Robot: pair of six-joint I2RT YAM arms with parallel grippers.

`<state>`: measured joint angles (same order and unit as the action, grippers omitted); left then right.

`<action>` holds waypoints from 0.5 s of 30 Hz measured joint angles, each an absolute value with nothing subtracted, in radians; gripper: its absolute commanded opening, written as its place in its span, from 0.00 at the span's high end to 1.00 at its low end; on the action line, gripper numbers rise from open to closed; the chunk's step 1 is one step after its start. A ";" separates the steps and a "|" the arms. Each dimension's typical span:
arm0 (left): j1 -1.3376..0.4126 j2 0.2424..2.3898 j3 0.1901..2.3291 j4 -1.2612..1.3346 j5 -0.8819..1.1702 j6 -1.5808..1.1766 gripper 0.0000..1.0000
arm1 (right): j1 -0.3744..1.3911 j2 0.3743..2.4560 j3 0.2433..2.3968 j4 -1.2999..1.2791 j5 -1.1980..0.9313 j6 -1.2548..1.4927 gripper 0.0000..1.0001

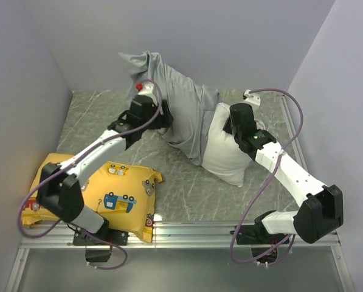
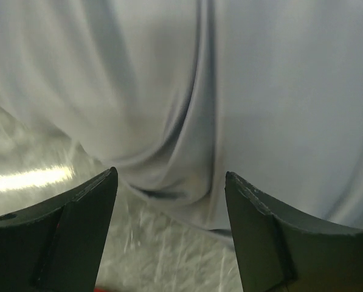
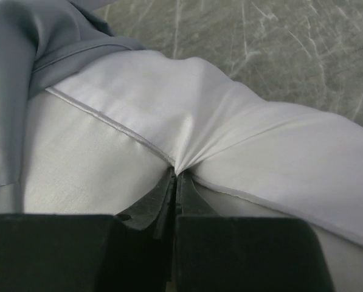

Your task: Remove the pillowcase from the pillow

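The grey pillowcase [image 1: 175,100] still covers the far part of the white pillow [image 1: 227,155], whose near end sticks out bare at the table's middle right. My left gripper [image 1: 164,118] is open, its fingers [image 2: 78,231] apart just in front of the hanging grey folds [image 2: 187,109], holding nothing. My right gripper [image 1: 228,125] is shut on a pinch of the pillow's white fabric [image 3: 181,131] at its seam, with the grey pillowcase edge [image 3: 23,67] to the left in the right wrist view.
A yellow cushion [image 1: 117,194] printed with cartoon vehicles lies at the near left under the left arm. Grey walls close in on left, right and back. A metal rail [image 1: 187,234] runs along the table's near edge. A small white fitting [image 1: 252,95] sits at the far right.
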<state>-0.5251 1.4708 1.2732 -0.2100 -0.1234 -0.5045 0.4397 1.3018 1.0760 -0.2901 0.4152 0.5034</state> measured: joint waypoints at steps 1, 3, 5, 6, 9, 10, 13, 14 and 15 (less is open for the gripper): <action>-0.534 1.501 1.250 -0.207 -0.116 -0.514 0.23 | 0.440 1.301 1.075 -0.284 0.412 0.504 1.00; -0.548 1.544 1.221 -0.191 -0.099 -0.523 0.23 | 0.441 1.300 1.071 -0.272 0.401 0.504 1.00; -0.556 1.564 1.216 -0.167 -0.091 -0.533 0.23 | 0.440 1.298 1.063 -0.262 0.398 0.504 1.00; -0.560 1.570 1.216 -0.149 -0.090 -0.536 0.25 | 0.440 1.296 1.058 -0.254 0.398 0.504 1.00; -0.561 1.581 1.225 -0.113 -0.099 -0.547 0.61 | 0.440 1.291 1.050 -0.242 0.397 0.504 1.00; -0.561 1.588 1.236 -0.109 -0.107 -0.548 0.89 | 0.440 1.288 1.047 -0.238 0.396 0.504 1.00; -0.559 1.636 1.299 -0.136 -0.188 -0.548 1.00 | 0.434 1.281 1.044 -0.238 0.388 0.503 1.00; -0.556 1.650 1.320 -0.149 -0.216 -0.548 1.00 | 0.430 1.276 1.044 -0.239 0.382 0.502 1.00; -0.550 1.662 1.339 -0.160 -0.248 -0.553 1.00 | 0.424 1.272 1.043 -0.239 0.376 0.501 1.00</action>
